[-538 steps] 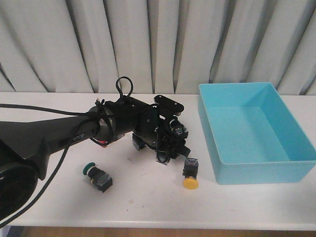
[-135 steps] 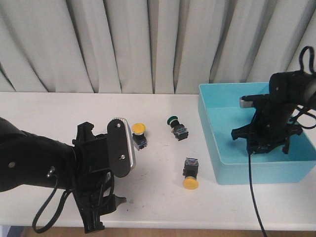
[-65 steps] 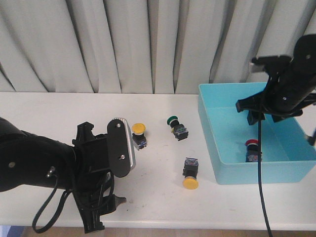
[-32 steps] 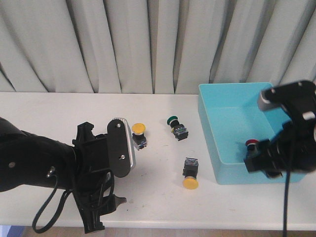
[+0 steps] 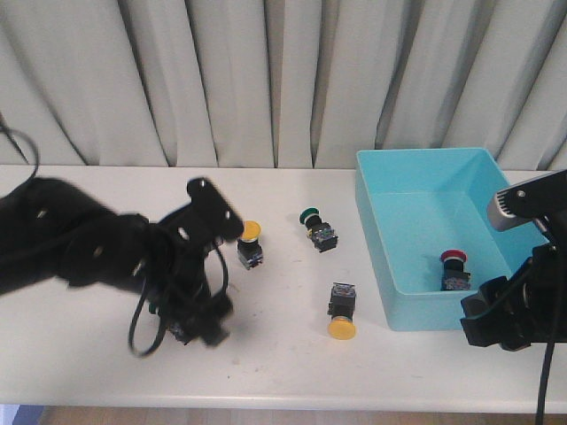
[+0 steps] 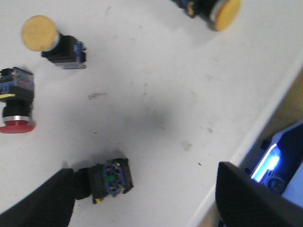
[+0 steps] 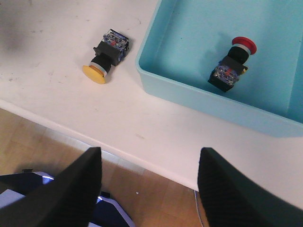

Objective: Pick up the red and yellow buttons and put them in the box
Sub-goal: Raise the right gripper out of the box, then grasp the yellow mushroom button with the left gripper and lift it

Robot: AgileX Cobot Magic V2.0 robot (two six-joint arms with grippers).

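Observation:
A red button (image 5: pixel 454 268) lies inside the turquoise box (image 5: pixel 370 221), also seen as the red button (image 7: pixel 234 61) in the box (image 7: pixel 189 94). My right gripper (image 7: pixel 149 189) is open and empty, hanging past the table's front edge, near the box's front corner. One yellow button (image 5: pixel 341 314) lies left of the box, another yellow button (image 5: pixel 249 243) farther back. My left gripper (image 6: pixel 147 203) is open above the table. In its view a second red button (image 6: pixel 16 106) lies on the table, and a button with a blue back (image 6: pixel 111 177) has its cap hidden behind one finger (image 6: pixel 33 203).
A green-capped button (image 5: pixel 317 227) lies behind the middle of the table. My blurred left arm (image 5: pixel 106 252) covers the table's left part. The right arm (image 5: pixel 518 305) stands at the front right corner. Curtains hang behind.
The right gripper let the red button go in the box and drew back over the front right edge. The left arm swung from the front left edge out over the table.

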